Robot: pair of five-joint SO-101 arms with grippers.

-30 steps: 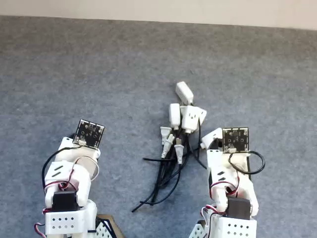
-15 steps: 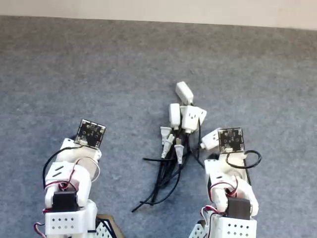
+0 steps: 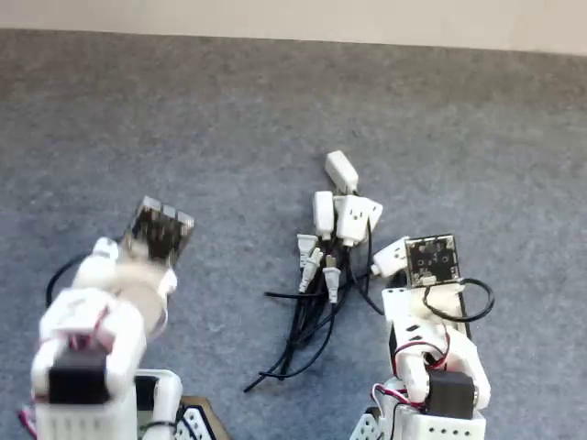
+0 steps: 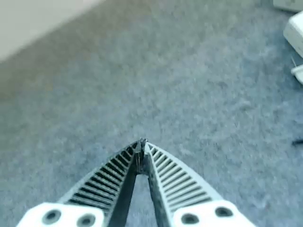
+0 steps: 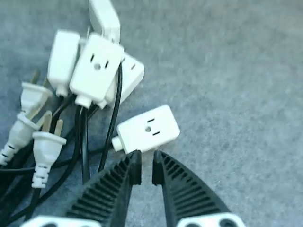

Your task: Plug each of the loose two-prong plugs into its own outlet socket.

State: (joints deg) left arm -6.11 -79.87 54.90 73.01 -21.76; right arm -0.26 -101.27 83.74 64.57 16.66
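Two-prong plugs (image 5: pixel 46 142), three by our count, lie in a loose fan on the grey carpet (image 3: pixel 183 119). Their prongs are turned toward a cluster of white outlet sockets (image 5: pixel 94 66) just beyond them, and their black cords (image 3: pixel 301 335) trail back between the two arms. None is seated yet. One more socket (image 5: pixel 147 128) lies apart from the cluster, face up, just beside the tips of the right gripper (image 5: pixel 144 165), whose jaws stand a narrow gap apart and hold nothing. The left gripper (image 4: pixel 141 147) hangs over bare carpet well to the side of the pile, jaws pressed together and empty. We judge the step in hand to be taking that stray socket. To do it well we should widen the right jaws first, since the present gap looks too narrow for the block, then close across its sides, leaving the slots uncovered. The left gripper would need to open and take a plug by its body, behind the prongs.
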